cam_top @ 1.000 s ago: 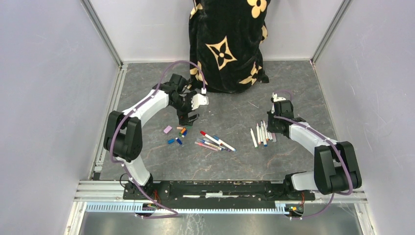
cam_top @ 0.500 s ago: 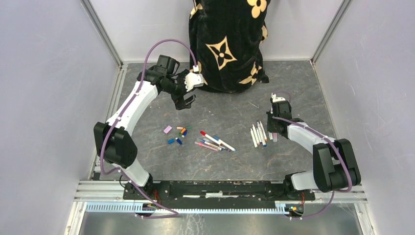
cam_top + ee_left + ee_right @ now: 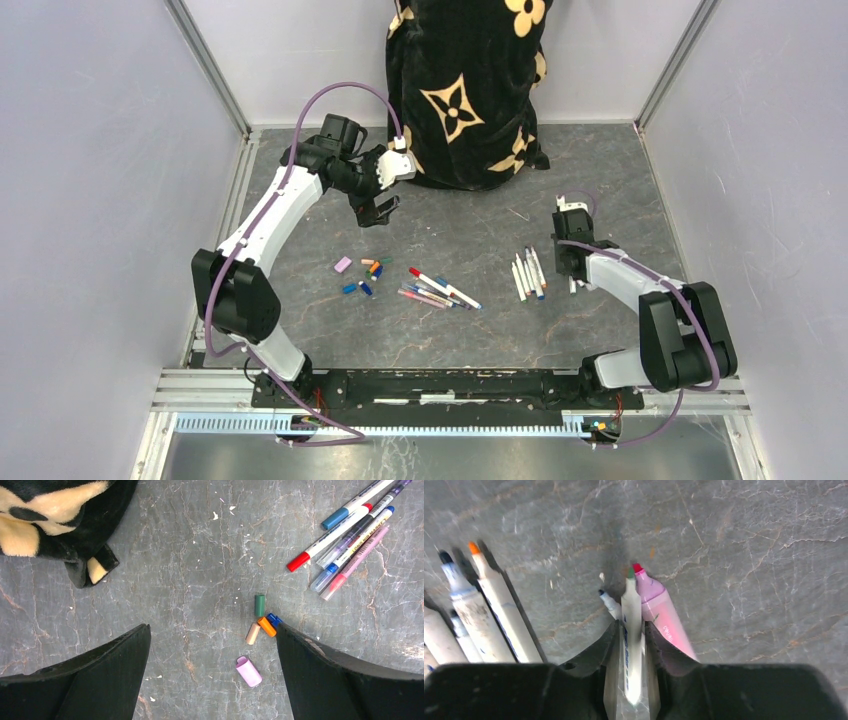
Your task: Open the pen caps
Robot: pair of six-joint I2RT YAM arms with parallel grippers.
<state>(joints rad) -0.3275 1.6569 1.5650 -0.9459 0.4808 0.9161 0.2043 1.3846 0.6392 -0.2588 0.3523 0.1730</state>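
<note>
Several loose pen caps [image 3: 362,275] lie left of centre; the left wrist view shows a pink cap [image 3: 248,671], an orange [image 3: 267,626], a green [image 3: 259,605] and a blue one [image 3: 273,618]. Capped pens [image 3: 438,290] lie in a bundle at centre, also in the left wrist view [image 3: 345,535]. My left gripper [image 3: 378,210] hangs open and empty, high above the caps [image 3: 212,680]. My right gripper [image 3: 572,268] is opening around a white pen with a bare green tip [image 3: 631,615], low over the table. A pink pen [image 3: 661,612] lies beside it. Uncapped white pens [image 3: 530,272] lie to its left.
A black cloth with gold flowers [image 3: 465,90] stands at the back centre, its corner in the left wrist view [image 3: 50,525]. Grey walls and metal rails close the table on three sides.
My left arm has lifted and swung back from the caps toward the cloth, jaws open. My right gripper has shifted a little to the right with the white pen.
</note>
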